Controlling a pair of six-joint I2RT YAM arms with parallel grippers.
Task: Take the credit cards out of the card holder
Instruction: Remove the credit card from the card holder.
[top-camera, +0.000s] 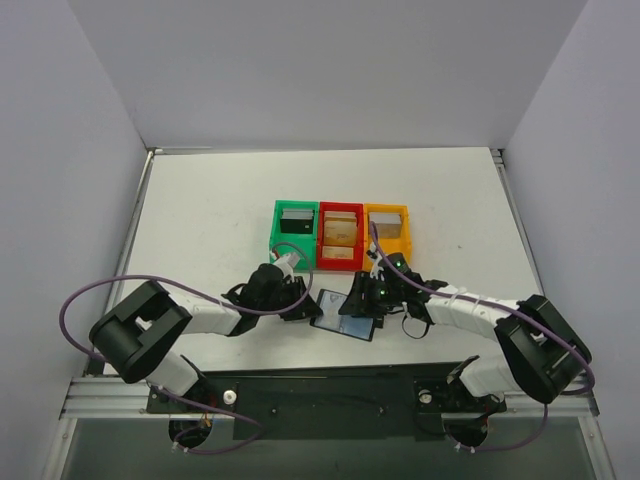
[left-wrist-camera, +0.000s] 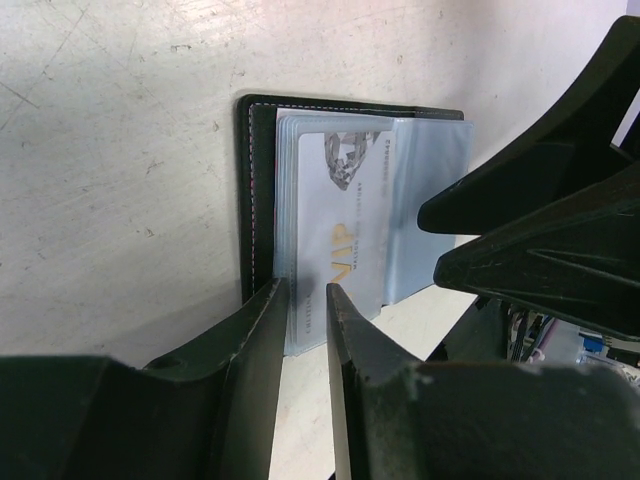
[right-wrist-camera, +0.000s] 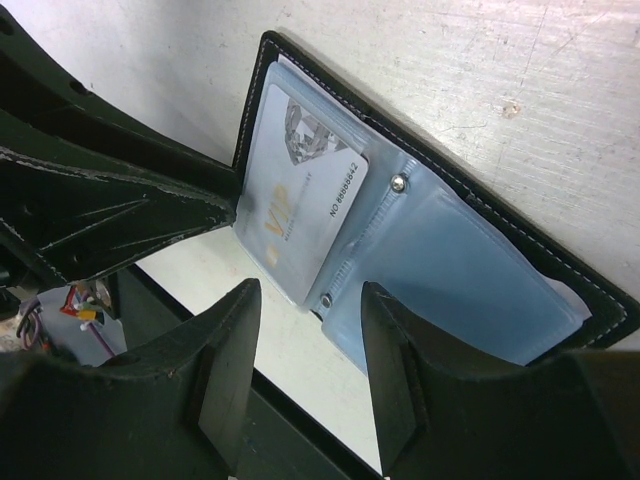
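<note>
As the card holder (left-wrist-camera: 430, 200) lies open | left gripper (left-wrist-camera: 308, 295) parted; right gripper (right-wrist-camera: 310, 300) parted

Two arms noted, alike in build.

- Left arm (top-camera: 205, 318): white tubular links are joined by bulky black joint housings. A purple cable (top-camera: 66, 318) is looped alongside.
- Right arm (top-camera: 470, 315): the same white links and black housings are seen. Its own purple lead (top-camera: 586, 372) is bound on with white ties.
- Left gripper (left-wrist-camera: 305, 300) and right gripper (right-wrist-camera: 310, 300): both are moulded in matte black plastic. The fingers (right-wrist-camera: 225, 370) are flat and tapering. The wedge-shaped backs are braced with raised diagonal ribs and scuffed pale at the edges.
</note>
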